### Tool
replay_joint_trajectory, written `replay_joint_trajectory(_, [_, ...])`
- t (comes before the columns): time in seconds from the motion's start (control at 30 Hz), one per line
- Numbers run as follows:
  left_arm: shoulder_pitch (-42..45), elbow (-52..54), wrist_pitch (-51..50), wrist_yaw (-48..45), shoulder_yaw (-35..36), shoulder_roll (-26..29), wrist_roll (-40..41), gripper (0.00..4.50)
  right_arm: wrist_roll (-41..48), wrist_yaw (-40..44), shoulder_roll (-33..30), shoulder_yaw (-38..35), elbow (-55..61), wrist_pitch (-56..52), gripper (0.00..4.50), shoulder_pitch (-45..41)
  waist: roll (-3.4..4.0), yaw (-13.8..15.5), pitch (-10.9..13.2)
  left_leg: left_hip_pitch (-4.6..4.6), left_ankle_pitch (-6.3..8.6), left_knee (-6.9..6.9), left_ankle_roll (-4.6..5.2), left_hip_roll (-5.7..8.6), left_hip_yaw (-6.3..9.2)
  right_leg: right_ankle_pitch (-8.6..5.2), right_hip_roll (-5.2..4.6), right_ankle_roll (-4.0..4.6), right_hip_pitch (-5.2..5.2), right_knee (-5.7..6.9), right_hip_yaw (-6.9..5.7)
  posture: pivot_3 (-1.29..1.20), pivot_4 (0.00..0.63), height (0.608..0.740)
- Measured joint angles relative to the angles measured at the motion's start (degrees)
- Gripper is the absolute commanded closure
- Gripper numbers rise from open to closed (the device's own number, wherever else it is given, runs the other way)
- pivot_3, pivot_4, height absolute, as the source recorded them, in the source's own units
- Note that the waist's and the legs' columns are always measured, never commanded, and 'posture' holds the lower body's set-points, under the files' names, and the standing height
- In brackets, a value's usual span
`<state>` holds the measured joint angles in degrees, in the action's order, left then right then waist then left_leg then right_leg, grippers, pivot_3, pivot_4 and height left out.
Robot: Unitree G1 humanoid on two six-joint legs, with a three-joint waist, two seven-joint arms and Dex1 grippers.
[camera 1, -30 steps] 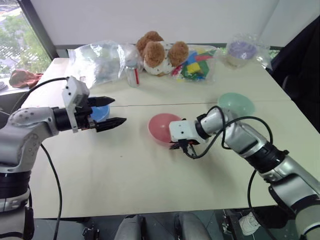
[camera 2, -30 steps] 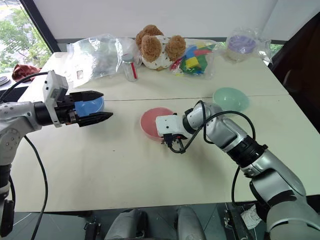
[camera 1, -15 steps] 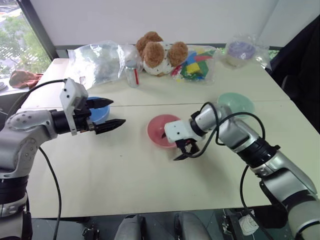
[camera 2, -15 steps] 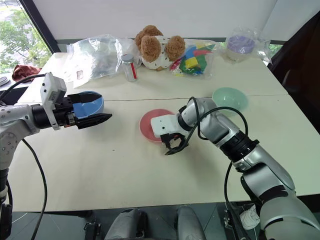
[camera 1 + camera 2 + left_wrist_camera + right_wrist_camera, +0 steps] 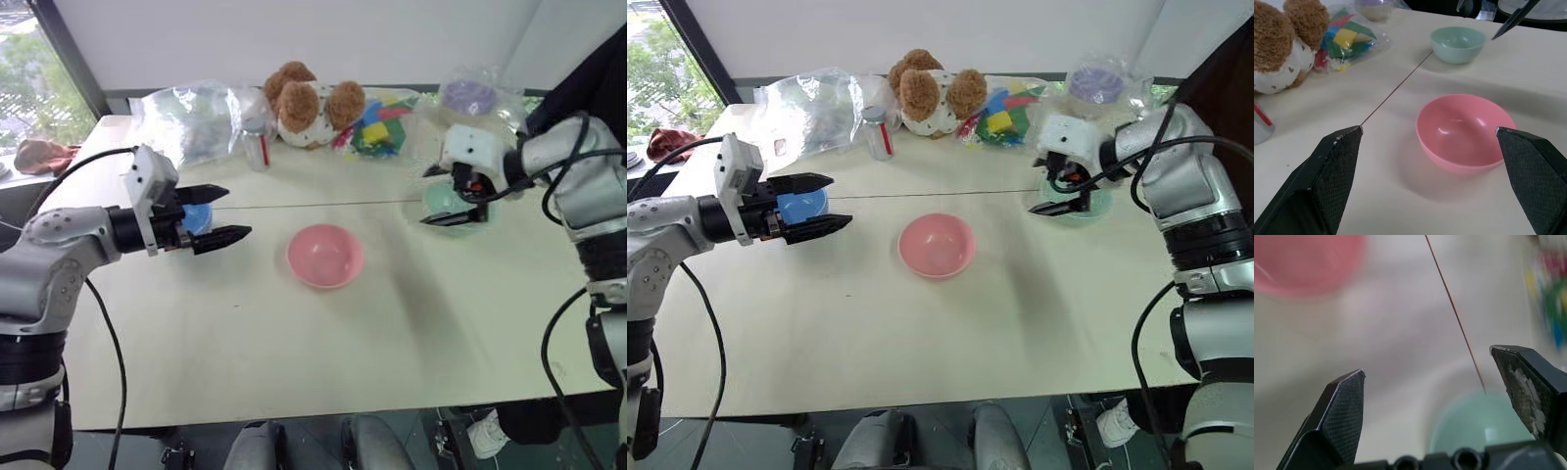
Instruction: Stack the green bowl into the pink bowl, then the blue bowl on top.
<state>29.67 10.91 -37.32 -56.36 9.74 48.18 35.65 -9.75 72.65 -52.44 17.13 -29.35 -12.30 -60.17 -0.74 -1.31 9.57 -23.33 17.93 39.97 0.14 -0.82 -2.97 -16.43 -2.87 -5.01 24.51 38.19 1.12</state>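
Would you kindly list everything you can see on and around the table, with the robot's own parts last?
pink bowl: one, pink, upright at the table's middle.
green bowl: one, mint green, right side, under the right tool.
blue bowl: one, sky blue, left side, behind the left tool.
teddy bear: one, brown and white, at the far edge.
bag of blocks: one, clear with coloured pieces, right of the bear.
wrapped bowl: one, purple in clear plastic, far right.
plastic bag: one, clear, far left.
small bottle: one, clear, beside the bear.
cloth: one, reddish-brown, beyond the left edge.
table: one, cream.
left tool: black, open, empty.
right tool: black, open, over the green bowl.
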Motion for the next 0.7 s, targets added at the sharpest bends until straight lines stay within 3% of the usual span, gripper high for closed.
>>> replay_joint_trajectory(0.37, [0.04,-1.20,0.71,-0.33,-0.02,-0.44,-0.33,0.00,-6.88,-9.33,7.24,1.89,-28.46,5.94,0.05,-1.13,0.05,-0.10,0.03,-0.02,-0.15,0.01,-0.27,-0.01,-0.08,0.00,0.02,0.00,0.04,0.02,0.10,0.00,0.150,0.740])
replay_joint_trajectory(0.47, [0.02,-1.21,0.74,-0.12,0.01,-0.43,-0.75,0.00,-8.78,-10.84,8.36,2.74,-31.13,7.10,0.85,-2.40,0.05,-0.02,0.03,-0.02,-0.15,0.01,-0.27,-0.01,-0.08,0.00,0.01,0.00,0.05,0.02,0.09,0.00,0.150,0.740])
replay_joint_trajectory(0.7, [-0.31,-0.68,0.73,0.63,0.09,-0.43,-0.81,0.00,-10.78,-12.04,9.77,3.05,-34.01,9.57,4.45,-5.15,0.05,0.10,0.03,-0.02,-0.16,0.00,-0.28,-0.01,-0.06,0.00,0.00,0.00,0.05,0.02,0.08,0.00,0.150,0.740])
